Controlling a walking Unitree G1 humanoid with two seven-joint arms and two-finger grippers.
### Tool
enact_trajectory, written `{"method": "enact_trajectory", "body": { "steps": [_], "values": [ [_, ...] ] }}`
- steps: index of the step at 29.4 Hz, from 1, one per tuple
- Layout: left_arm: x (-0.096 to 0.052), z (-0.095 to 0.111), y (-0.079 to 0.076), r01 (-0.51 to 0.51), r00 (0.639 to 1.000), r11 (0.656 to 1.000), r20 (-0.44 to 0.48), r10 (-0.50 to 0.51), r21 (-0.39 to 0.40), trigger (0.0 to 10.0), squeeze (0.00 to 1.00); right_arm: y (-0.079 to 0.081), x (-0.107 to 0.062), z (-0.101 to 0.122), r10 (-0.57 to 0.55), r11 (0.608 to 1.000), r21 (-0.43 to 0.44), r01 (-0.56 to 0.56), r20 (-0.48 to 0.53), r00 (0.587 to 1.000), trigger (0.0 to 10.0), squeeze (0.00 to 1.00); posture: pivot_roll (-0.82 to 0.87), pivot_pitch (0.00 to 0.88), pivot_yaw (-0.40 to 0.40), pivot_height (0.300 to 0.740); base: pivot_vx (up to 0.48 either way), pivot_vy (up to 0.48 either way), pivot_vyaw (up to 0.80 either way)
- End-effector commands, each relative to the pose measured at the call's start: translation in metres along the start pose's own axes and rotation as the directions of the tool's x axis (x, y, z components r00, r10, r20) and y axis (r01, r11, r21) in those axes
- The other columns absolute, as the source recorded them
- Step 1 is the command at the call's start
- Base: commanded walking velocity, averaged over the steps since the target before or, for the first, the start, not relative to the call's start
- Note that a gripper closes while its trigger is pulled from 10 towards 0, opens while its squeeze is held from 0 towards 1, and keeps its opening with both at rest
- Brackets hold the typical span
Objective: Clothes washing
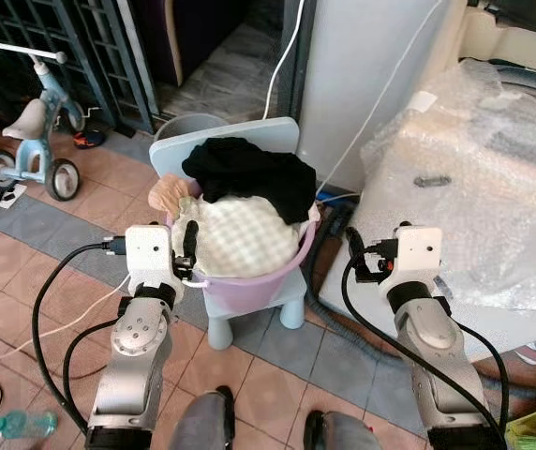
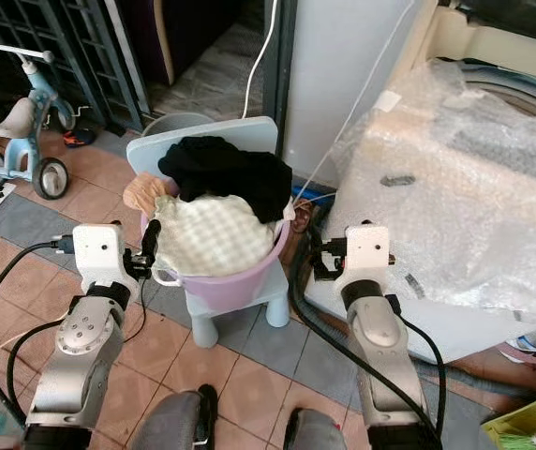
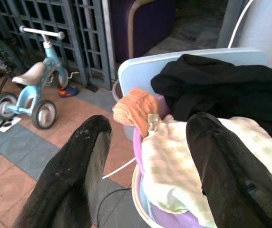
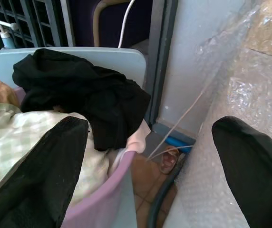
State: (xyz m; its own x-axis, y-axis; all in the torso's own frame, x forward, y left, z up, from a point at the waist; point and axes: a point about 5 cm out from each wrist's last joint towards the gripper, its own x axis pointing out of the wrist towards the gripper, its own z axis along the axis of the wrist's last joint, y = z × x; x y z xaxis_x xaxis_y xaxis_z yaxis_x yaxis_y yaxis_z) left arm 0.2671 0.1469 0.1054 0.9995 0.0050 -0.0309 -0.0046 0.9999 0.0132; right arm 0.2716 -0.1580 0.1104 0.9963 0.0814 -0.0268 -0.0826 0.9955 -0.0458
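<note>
A purple basin (image 1: 249, 281) heaped with laundry stands on a small light-blue chair (image 1: 170, 155) in front of me. A black garment (image 1: 249, 173) lies on top at the back, over a pale checked cloth (image 1: 240, 234). An orange cloth (image 3: 133, 107) hangs over the basin's left rim. My left gripper (image 3: 148, 130) is open, level with the basin's left rim, its fingers (image 1: 190, 246) close to the handle. On the other side, my right gripper (image 4: 150, 128) is open in the gap between the basin and the washing machine wrapped in bubble film (image 1: 474, 187).
A pale wall and a doorway with a dangling cord are behind the chair. A black hose (image 1: 329, 281) runs along the floor by the machine. A child's tricycle (image 1: 34, 131) and a metal gate (image 1: 52, 47) are at the left; a grey bucket (image 1: 188, 125) sits behind the chair.
</note>
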Motion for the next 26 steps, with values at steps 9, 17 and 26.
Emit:
{"method": "enact_trajectory", "body": {
  "steps": [9, 17, 26],
  "values": [
    [-0.002, -0.003, -0.006, 0.003, 1.0, 1.0, -0.006, -0.003, 0.013, 10.0, 0.0, 0.0, 0.006, 0.001, 0.001, 1.0, -0.019, -0.001, 0.007, 1.0, 10.0, 0.0, 0.04, 0.144, -0.003, 0.74, 0.0, 0.0, 0.52],
    [-0.004, -0.004, -0.007, 0.009, 1.0, 1.0, -0.002, -0.009, 0.007, 10.0, 0.0, -0.006, 0.003, -0.014, -0.01, 0.993, 0.116, 0.022, -0.103, 0.995, 10.0, 0.0, 0.03, 0.135, -0.015, 0.74, 0.0, 0.0, 0.0],
    [-0.002, -0.016, -0.006, 0.064, 0.997, 0.997, -0.036, -0.062, 0.05, 10.0, 0.0, 0.001, -0.008, -0.026, -0.023, 0.994, 0.1, 0.033, -0.108, 0.994, 10.0, 0.0, 0.01, 0.09, 0.06, 0.74, 0.0, 0.0, 0.0]
  ]
}}
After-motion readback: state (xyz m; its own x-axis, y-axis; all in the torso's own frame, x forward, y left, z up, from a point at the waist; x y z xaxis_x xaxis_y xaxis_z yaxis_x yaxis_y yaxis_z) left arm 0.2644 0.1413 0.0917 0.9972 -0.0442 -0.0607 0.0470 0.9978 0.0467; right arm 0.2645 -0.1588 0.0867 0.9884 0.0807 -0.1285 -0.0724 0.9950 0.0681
